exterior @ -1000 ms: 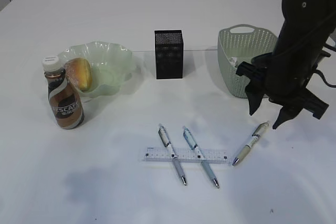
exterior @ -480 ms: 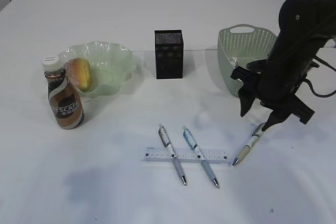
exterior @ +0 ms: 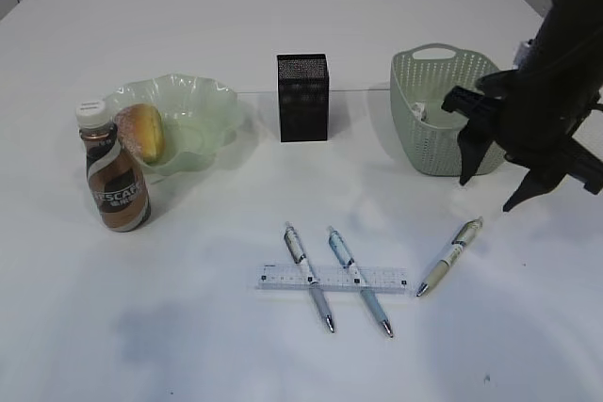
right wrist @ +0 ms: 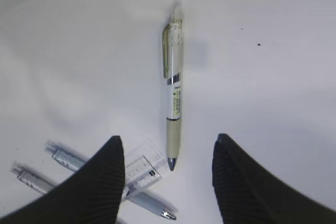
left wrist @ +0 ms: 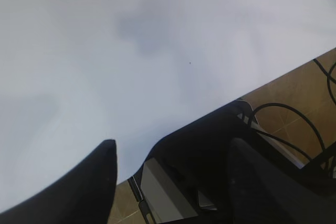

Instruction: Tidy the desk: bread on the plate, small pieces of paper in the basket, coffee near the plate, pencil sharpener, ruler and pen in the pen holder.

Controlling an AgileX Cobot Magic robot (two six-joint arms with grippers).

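Observation:
The bread lies on the green plate, and the coffee bottle stands just in front of it. A black pen holder stands mid-table. The green basket holds a bit of paper. Two blue-grey pens lie across the clear ruler. A green pen lies to their right. My right gripper hangs open above this pen, empty. My left gripper is open over the table's front edge. No pencil sharpener is in view.
The table's front edge runs under my left gripper, with a dark frame and cables below it. The ruler's end shows beside my right gripper's left finger.
My right gripper dipped toward the green pen's left side, then rose and shifted right. It stayed open and empty. The pen has not moved.

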